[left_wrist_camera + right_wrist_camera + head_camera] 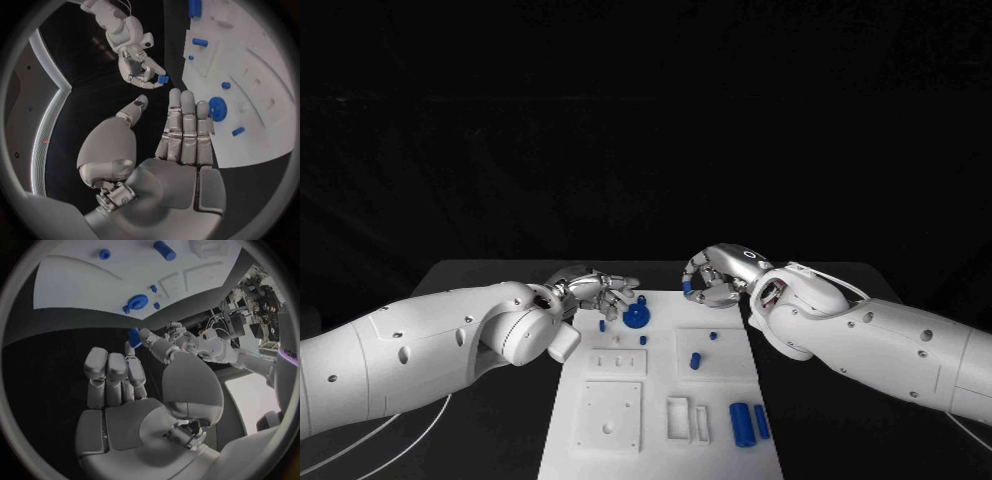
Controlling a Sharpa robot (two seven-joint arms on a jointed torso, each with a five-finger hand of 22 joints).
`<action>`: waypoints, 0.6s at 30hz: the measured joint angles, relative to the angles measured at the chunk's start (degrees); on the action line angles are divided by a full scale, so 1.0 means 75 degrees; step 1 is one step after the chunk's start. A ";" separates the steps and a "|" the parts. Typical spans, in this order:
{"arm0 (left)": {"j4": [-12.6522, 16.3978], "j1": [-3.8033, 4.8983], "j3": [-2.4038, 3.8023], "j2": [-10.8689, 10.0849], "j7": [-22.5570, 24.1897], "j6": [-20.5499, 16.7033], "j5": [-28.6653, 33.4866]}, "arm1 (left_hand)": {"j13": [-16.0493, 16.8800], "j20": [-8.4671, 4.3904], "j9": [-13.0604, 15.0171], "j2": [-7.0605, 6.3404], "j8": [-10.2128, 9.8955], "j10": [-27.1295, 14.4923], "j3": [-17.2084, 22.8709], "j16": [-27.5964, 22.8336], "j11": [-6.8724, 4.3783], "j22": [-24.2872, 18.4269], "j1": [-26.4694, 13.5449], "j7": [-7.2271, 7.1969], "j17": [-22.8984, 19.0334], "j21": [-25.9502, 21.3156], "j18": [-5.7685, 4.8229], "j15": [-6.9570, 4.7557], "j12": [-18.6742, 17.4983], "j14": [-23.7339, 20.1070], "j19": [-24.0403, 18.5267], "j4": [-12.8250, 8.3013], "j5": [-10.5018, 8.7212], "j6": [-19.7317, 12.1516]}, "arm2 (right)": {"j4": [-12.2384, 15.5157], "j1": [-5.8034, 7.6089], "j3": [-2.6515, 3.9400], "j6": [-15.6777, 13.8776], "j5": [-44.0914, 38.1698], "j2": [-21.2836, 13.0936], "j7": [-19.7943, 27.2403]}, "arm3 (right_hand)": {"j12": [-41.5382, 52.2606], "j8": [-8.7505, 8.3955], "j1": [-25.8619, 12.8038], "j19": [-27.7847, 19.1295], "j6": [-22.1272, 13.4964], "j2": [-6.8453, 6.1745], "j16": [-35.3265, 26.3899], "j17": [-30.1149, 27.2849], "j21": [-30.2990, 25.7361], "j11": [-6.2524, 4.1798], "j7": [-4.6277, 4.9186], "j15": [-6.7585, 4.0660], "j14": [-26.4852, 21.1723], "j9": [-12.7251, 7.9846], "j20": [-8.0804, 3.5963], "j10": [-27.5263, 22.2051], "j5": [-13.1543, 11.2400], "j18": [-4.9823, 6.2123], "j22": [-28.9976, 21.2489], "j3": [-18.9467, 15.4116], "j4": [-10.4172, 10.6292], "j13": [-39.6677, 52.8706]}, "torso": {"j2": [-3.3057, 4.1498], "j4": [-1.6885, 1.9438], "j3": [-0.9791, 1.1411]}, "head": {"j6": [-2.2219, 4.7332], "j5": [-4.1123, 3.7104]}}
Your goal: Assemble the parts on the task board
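The white rectangular task board (pixel 661 400) lies on the black worktop (pixel 488 280) with its long axis running away from the robot. On its near right part two blue cylinders (pixel 749 423) lie side by side, long axes along the board's length. At the far end sits a blue round disc-shaped part (pixel 636 318), with smaller blue pegs (pixel 694 359) between.

The right hand (pixel 714 277) hovers over the board's far right corner, fingers curled in, pinching a small blue block (pixel 688 287) at its fingertips. The left wrist view shows this block (pixel 162 79) clearly between the thumb and a finger, above bare worktop just off the board's edge; which way the block points cannot be told.

The left hand (pixel 593 291) is at the board's far left edge, just beside the disc. In the left wrist view its fingers (pixel 184 130) are stretched out straight and together, thumb apart, holding nothing; the disc (pixel 217 108) lies just past the fingertips. Whether they touch the board cannot be told.
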 measured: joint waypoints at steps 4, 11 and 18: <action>-0.0065 0.0008 0.0000 0.0206 -0.0241 -0.0002 -0.0214 | 0.0049 0.0026 -0.0011 -0.0123 -0.0046 -0.0191 0.0089 0.0000 0.0080 -0.0036 -0.0123 0.0029 -0.0021 0.0000 0.0000 0.0083 -0.0057 -0.0164 -0.0092 0.0279 0.0000 -0.0076 | 0.0161 0.0010 0.0000 0.0047 -0.0154 0.0126 -0.0171 | 0.0000 -0.0005 0.0000 0.0000 0.0000 0.0000 0.0000 0.0007 0.0000 0.0000 0.0000 0.0000 0.0000 0.0000 0.0000 0.0000 -0.0029 0.0004 0.0000 0.0000 0.0000 0.0000 | -0.0062 -0.0004 0.0003 | -0.0021 0.0043; -0.0087 0.0012 -0.0010 0.0397 -0.0486 -0.0002 -0.0452 | 0.0093 0.0052 -0.0024 -0.0130 -0.0088 -0.0298 0.0183 -0.0054 0.0132 -0.0044 -0.0130 0.0057 -0.0064 0.0000 0.0000 0.0093 -0.0135 -0.0228 -0.0142 0.0415 0.0000 -0.0104 | 0.0236 0.0011 0.0000 0.0115 -0.0306 0.0412 -0.0374 | 0.0000 0.0027 -0.0050 0.0027 -0.0001 -0.0051 0.0000 0.0007 0.0000 0.0000 0.0001 0.0001 0.0001 0.0000 -0.0024 0.0000 -0.0029 0.0007 0.0000 0.0025 0.0025 0.0000 | -0.0142 0.0004 0.0006 | -0.0055 0.0107; -0.0102 0.0012 -0.0010 0.0465 -0.0594 -0.0003 -0.0593 | 0.0110 0.0052 -0.0023 -0.0130 -0.0088 -0.0325 0.0183 -0.0054 0.0105 -0.0043 -0.0129 0.0057 -0.0065 0.0000 -0.0001 0.0120 -0.0142 -0.0255 -0.0197 0.0459 0.0000 -0.0104 | 0.0300 0.0011 -0.0027 0.0195 -0.0375 0.0592 -0.0476 | 0.0000 0.0034 -0.0050 0.0028 -0.0003 -0.0051 -0.0032 0.0006 0.0000 0.0000 0.0004 -0.0026 -0.0028 0.0001 -0.0023 0.0000 -0.0029 0.0011 0.0000 0.0026 0.0026 0.0000 | -0.0165 0.0008 0.0005 | -0.0058 0.0094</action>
